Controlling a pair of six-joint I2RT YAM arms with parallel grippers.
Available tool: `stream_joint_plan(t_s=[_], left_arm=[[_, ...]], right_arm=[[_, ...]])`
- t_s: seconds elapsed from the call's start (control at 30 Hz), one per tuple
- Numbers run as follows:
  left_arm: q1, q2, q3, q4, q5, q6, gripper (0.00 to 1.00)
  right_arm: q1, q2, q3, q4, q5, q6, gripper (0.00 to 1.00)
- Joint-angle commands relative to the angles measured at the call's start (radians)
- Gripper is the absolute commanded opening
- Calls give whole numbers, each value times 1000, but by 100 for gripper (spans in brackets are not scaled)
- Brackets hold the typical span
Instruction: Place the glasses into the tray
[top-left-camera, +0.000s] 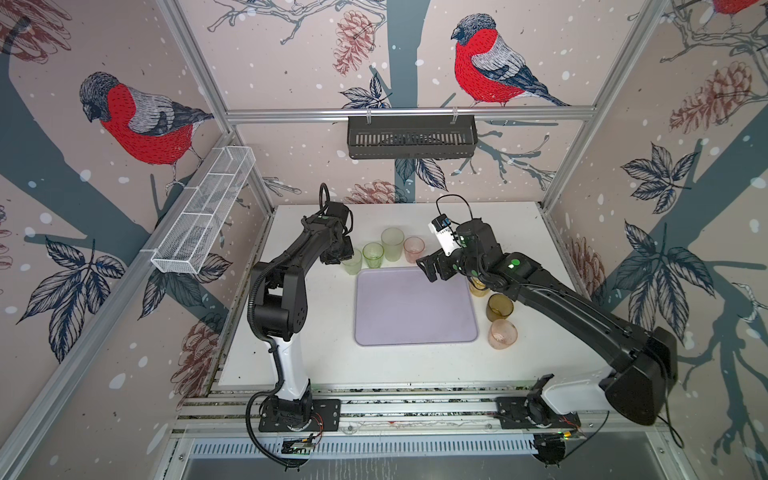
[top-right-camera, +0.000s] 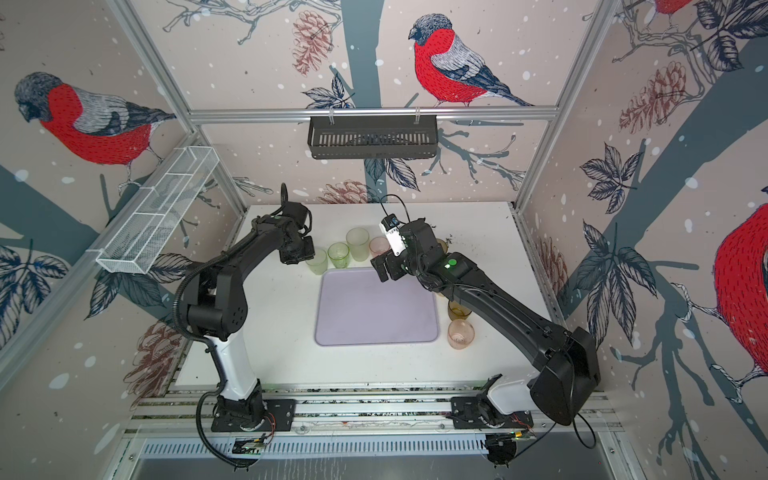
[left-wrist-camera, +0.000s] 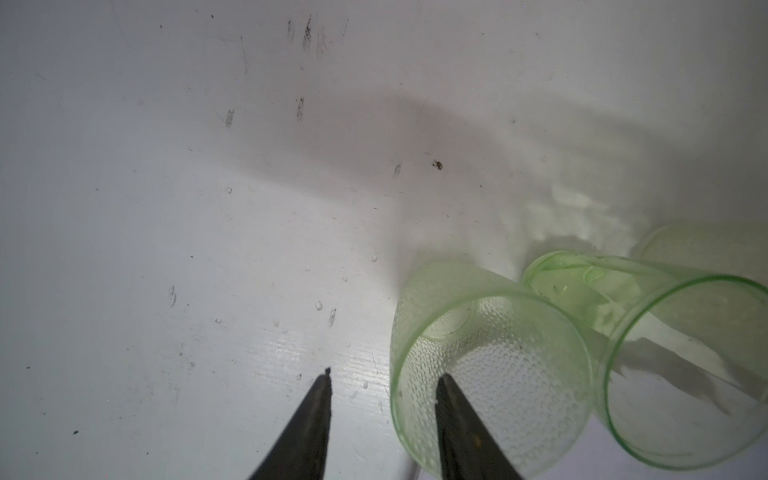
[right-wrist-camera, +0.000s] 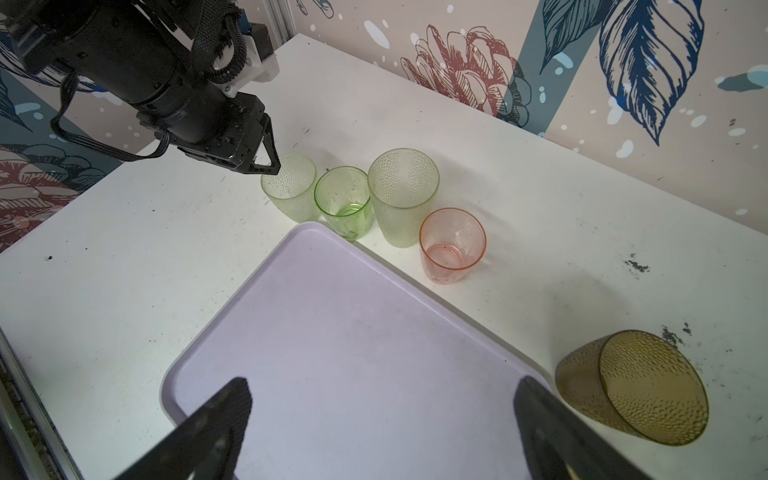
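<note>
My left gripper is partly open at the left end of a row of glasses. One finger is inside the pebbled green glass, the other is outside it over the table, and the glass wall is between them. I see a gap between the outer finger and the wall, so nothing is gripped. That glass stands on the table just behind the tray, at its far left corner. Next along the tray's far edge come the clear green glass, the tall green glass and a pink glass, all upright and close together. My right gripper hangs over the tray's far right corner with its jaws spread wide, holding nothing. An amber glass sits on the table just past that corner, near one of my right fingers. Along the tray's right edge in a top view are a yellow glass partly under my right arm, a brown glass and a second pink glass. Every glass I can see stands on the table outside the tray.
</note>
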Motion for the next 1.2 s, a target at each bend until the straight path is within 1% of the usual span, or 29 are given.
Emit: stream_joint_plan(t_s=[0.0,0.53,0.77,1.0,1.17], left_arm=[[2,4,-6,12,-5,9,40],[3,14,-20,28,-2,17,30],[1,15,-29,31,3,17,24],[1,9,-31,26,4,13,21],[1,5,-50,31,4,13,17]], right_arm=[[1,2,5,15,14,-4,100],[1,-9,-8,23,19,-4,100],[-1,-17,-6,21,30,-2,100],[-5,-34,-15,24,29,2,100],[-8,-25,0,24,24,7,100]])
